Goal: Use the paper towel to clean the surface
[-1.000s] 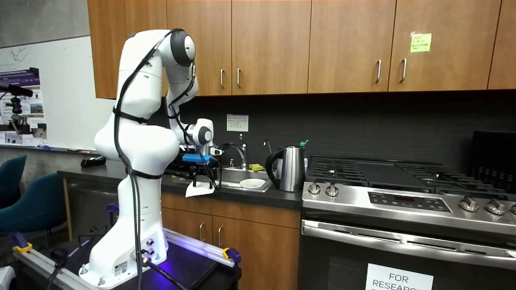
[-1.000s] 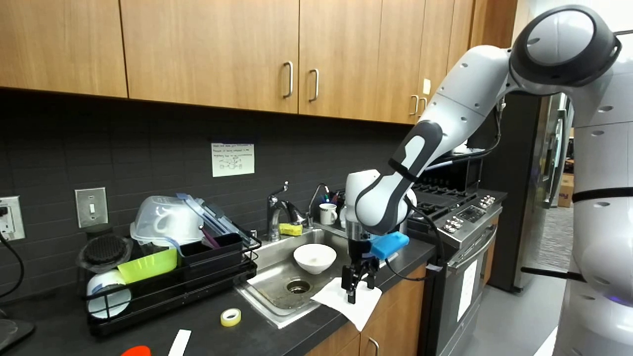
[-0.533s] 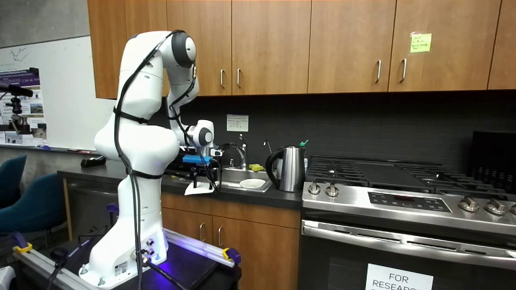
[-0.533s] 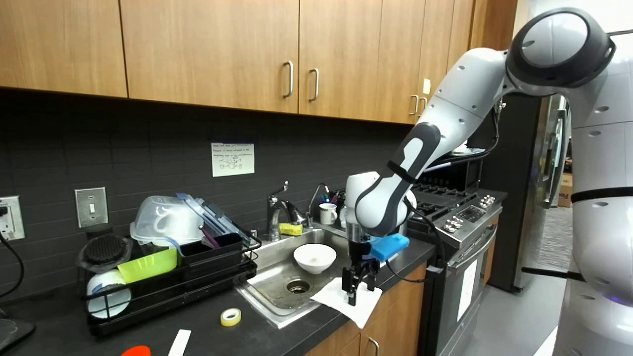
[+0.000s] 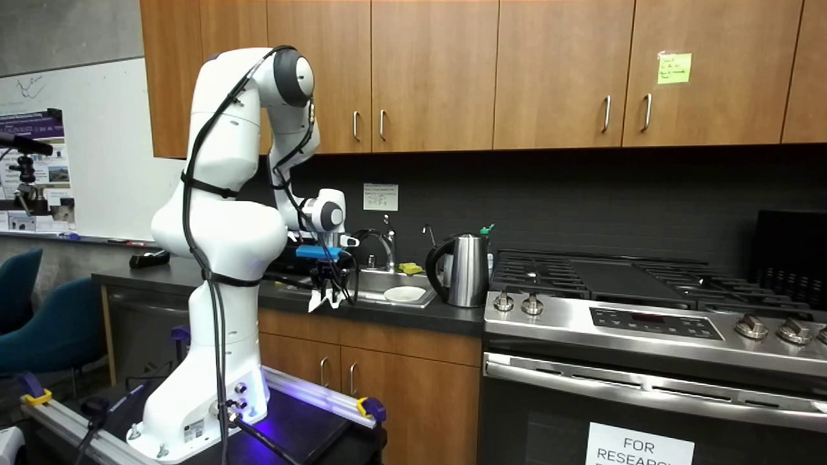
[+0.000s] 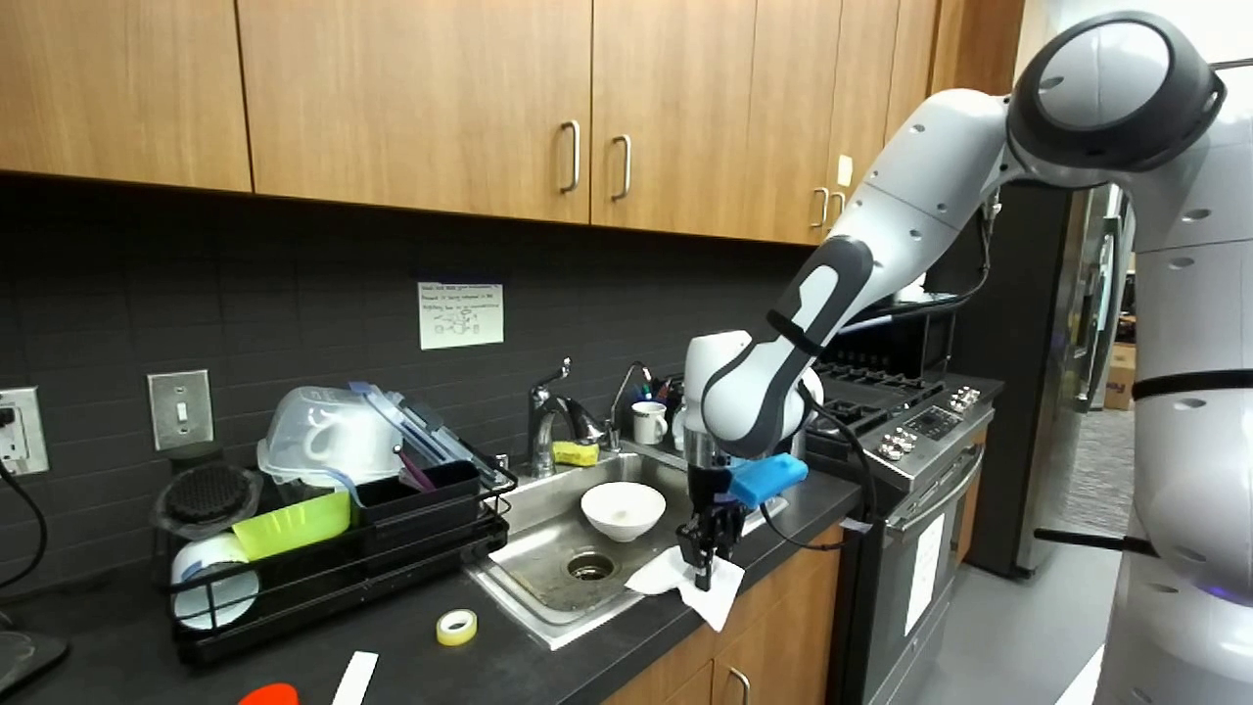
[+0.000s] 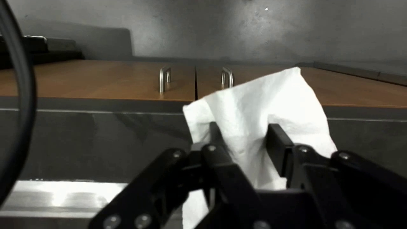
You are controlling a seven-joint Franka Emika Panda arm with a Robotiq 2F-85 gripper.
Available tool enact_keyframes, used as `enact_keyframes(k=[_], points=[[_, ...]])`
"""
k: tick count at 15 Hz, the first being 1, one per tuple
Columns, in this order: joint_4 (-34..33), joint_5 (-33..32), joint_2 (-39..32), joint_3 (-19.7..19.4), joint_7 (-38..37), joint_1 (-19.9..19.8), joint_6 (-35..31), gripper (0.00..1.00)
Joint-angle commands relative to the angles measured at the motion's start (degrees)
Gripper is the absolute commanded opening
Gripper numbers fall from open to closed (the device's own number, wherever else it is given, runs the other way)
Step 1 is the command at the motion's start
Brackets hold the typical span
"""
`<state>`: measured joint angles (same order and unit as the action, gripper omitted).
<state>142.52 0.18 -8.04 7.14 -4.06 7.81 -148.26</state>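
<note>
The white paper towel [image 6: 719,599] lies on the countertop's front edge beside the sink, one end hanging over the cabinet front. Dark countertop, the surface [image 6: 519,676], stretches along the sink. My gripper [image 7: 244,133] points down at the towel, its jaws partly open. Towel folds rise between the black fingers [image 7: 278,140], bunched and creased, with a gap still showing between the pads. In the wrist view the paper towel [image 7: 302,108] spreads past both fingers. In an exterior view the towel [image 5: 316,300] shows white below the gripper.
A steel sink [image 6: 524,578] with a white bowl [image 6: 624,511] sits behind the towel. A loaded dish rack [image 6: 343,587] and a tape roll [image 6: 456,628] are on the counter. A kettle [image 5: 470,271] stands by the stove [image 5: 614,310]. Cabinet handles [image 7: 162,79] stick out below.
My jaws have come closer together over the last half second. The towel, flatter before, is now bunched and drawn inward between the fingers. The gripper has stayed at about the same height.
</note>
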Motion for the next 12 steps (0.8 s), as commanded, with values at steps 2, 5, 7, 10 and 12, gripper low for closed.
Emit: enact_keyframes(k=[2,5,7,10,12], points=[[0.3,0.7,-0.3,-0.1,-0.6,-0.3,-0.7,0.02],[0.8,0.6,-0.3,-0.6,-1.2,-0.6,-0.9,0.00],[1.2,0.4,0.0,-1.1,-1.9,-1.0,-1.1,0.00],[1.9,0.3,0.5,-2.0,-2.6,-1.7,-1.5,0.00],[2.3,0.4,0.8,-2.6,-2.8,-2.3,-1.8,0.00]])
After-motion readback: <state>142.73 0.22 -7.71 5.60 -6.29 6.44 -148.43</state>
